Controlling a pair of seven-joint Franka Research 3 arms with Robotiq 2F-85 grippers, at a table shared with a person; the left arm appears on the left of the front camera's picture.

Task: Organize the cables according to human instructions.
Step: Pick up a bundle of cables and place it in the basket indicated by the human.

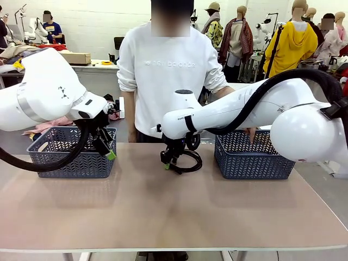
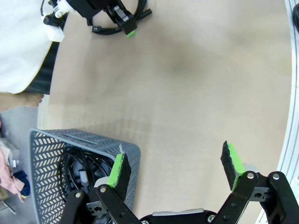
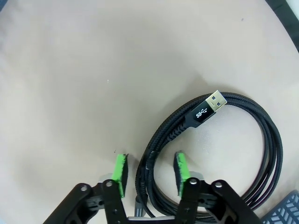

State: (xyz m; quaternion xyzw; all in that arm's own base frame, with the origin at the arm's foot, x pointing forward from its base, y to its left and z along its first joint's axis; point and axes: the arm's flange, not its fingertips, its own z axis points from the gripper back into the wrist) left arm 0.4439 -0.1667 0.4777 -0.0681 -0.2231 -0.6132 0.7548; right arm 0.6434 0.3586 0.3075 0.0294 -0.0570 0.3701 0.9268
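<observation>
Braided black USB cable (image 3: 219,154), coiled in a loop, lies on the tan worktop (image 1: 174,212) with a bundle of its strands running up between the right gripper (image 3: 150,173)'s jaws. Those jaws stand partly closed, the green pads just beside the strands on either side; whether they press it cannot be told. The gold USB plug (image 3: 211,103) points away beyond the jaws, lying on the loop. A corner of a grey-blue basket (image 3: 282,214) sits near, to one side of the loop. The left gripper (image 2: 176,169) hovers with its jaws spread wide, nothing between them but bare worktop. One of its pads hangs over the rim of another grey-blue basket (image 2: 51,154) holding black cables (image 2: 79,170). A person's hand (image 1: 250,133) rests at the far basket.
</observation>
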